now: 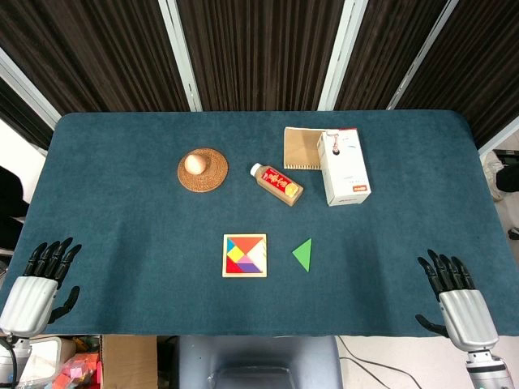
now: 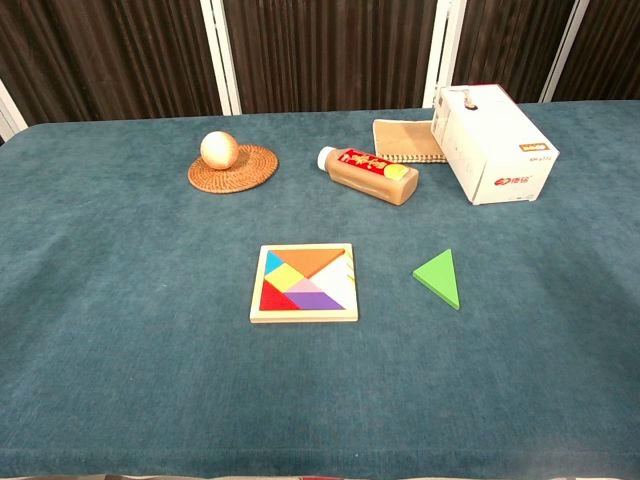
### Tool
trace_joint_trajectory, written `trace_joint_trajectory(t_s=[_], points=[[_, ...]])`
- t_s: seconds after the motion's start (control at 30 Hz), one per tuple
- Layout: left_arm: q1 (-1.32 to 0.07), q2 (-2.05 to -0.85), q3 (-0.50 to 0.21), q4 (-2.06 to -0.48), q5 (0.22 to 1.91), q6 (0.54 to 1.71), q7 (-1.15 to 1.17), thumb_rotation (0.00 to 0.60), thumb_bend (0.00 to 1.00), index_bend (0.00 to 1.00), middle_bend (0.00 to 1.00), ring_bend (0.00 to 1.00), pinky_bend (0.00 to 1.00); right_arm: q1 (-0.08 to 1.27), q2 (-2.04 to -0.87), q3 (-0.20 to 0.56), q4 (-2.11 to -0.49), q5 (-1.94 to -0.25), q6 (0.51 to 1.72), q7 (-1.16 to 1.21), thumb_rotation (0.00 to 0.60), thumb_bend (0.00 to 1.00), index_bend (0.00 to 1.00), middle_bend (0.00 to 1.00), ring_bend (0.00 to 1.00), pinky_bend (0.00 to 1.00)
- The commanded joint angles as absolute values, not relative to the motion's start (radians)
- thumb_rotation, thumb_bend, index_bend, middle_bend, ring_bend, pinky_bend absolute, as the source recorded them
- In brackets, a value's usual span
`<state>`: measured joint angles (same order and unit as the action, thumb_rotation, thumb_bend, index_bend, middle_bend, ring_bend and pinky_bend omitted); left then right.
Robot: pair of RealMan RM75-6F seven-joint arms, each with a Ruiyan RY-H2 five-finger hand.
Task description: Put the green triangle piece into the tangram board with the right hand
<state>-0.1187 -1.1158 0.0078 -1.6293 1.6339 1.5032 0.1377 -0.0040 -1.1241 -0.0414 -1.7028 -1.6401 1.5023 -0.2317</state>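
The green triangle piece [image 1: 303, 254] [image 2: 440, 278] lies flat on the blue cloth, just right of the tangram board [image 1: 245, 255] [image 2: 304, 283]. The wooden board holds several coloured pieces and shows a pale triangular gap at its right side. My right hand [image 1: 451, 284] hovers above the table's near right edge, fingers spread, holding nothing, well right of the triangle. My left hand [image 1: 42, 274] hovers above the near left edge, fingers apart and holding nothing. Neither hand shows in the chest view.
A woven coaster [image 1: 203, 170] with an egg [image 1: 195, 164] sits at the back left of centre. A bottle [image 1: 276, 184] lies on its side behind the board. A white box [image 1: 344, 166] and a tan notebook [image 1: 302, 149] stand at the back right.
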Motion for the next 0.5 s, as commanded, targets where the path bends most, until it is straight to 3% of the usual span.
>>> trace_joint_trajectory(t_s=[0.03, 0.2, 0.5], points=[[-0.119, -1.115, 0.008, -1.629, 1.632, 1.501, 0.136, 0.600, 0.46, 0.00, 0.00, 0.00, 0.05, -0.002, -1.127, -0.041, -1.703, -1.640, 1.500, -0.234, 0.600, 0.12, 0.00, 0.00, 0.00, 0.00], [-0.121, -1.108, 0.007, -1.630, 1.626, 1.496, 0.121, 0.600, 0.46, 0.00, 0.00, 0.00, 0.05, 0.026, -1.155, -0.035, -1.696, -1.652, 1.464, -0.251, 0.600, 0.12, 0.00, 0.00, 0.00, 0.00], [-0.117, -1.096, 0.005, -1.633, 1.631, 1.512, 0.089, 0.600, 0.46, 0.00, 0.00, 0.00, 0.05, 0.259, -1.200, 0.072, -1.817, -1.599, 1.159, -0.514, 0.600, 0.14, 0.04, 0.00, 0.00, 0.00]])
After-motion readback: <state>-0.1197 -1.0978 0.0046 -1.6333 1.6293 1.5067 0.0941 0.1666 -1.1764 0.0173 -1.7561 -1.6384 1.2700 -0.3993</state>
